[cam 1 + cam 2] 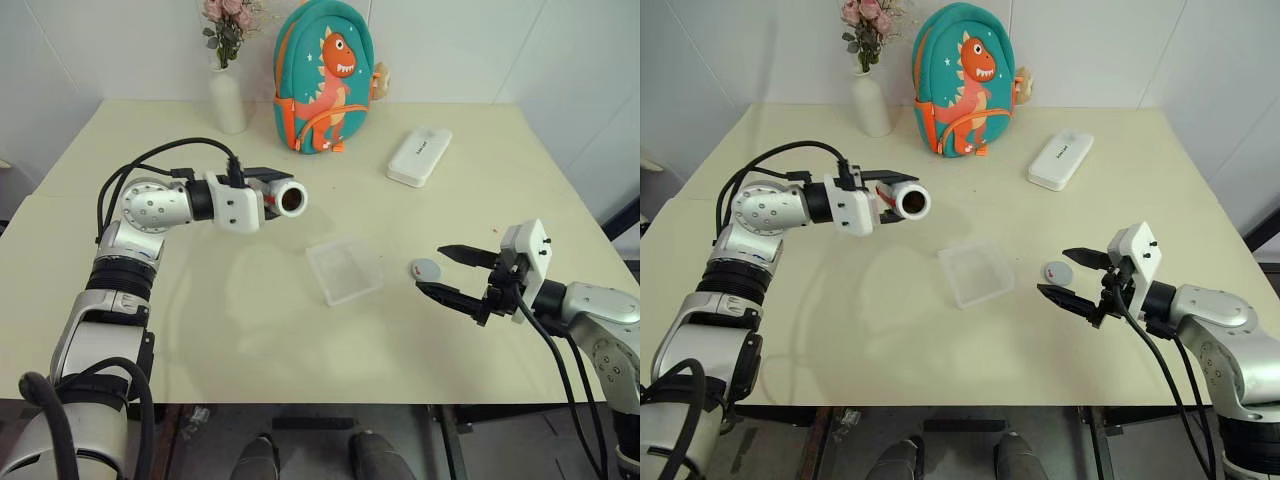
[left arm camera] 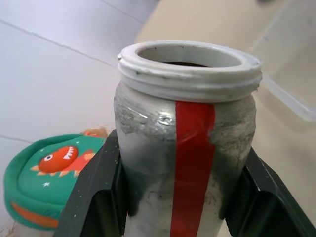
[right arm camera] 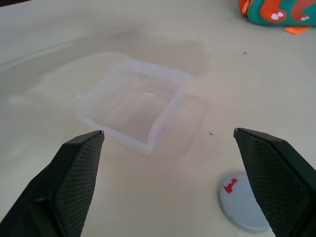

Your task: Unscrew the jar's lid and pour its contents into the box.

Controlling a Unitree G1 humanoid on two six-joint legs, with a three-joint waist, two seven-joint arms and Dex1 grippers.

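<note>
My left gripper [image 1: 272, 197] is shut on the jar [image 1: 284, 198], which lies level in the air with its open mouth turned toward the table's middle, up and to the left of the box. In the left wrist view the jar [image 2: 185, 143] shows a white threaded rim, a red stripe and black fingers [image 2: 96, 197] on both sides. The clear box [image 1: 344, 268] sits on the table near the centre. The silver-grey lid [image 1: 425, 269] with a red mark lies flat on the table right of the box. My right gripper [image 1: 448, 272] hovers open just beside the lid, holding nothing. I cannot see the contents.
A white vase [image 1: 228, 100] with pink flowers and a teal dinosaur backpack [image 1: 324, 78] stand at the table's back. A white oblong case [image 1: 419, 156] lies at the back right. The table's front edge [image 1: 300, 402] runs close below both arms.
</note>
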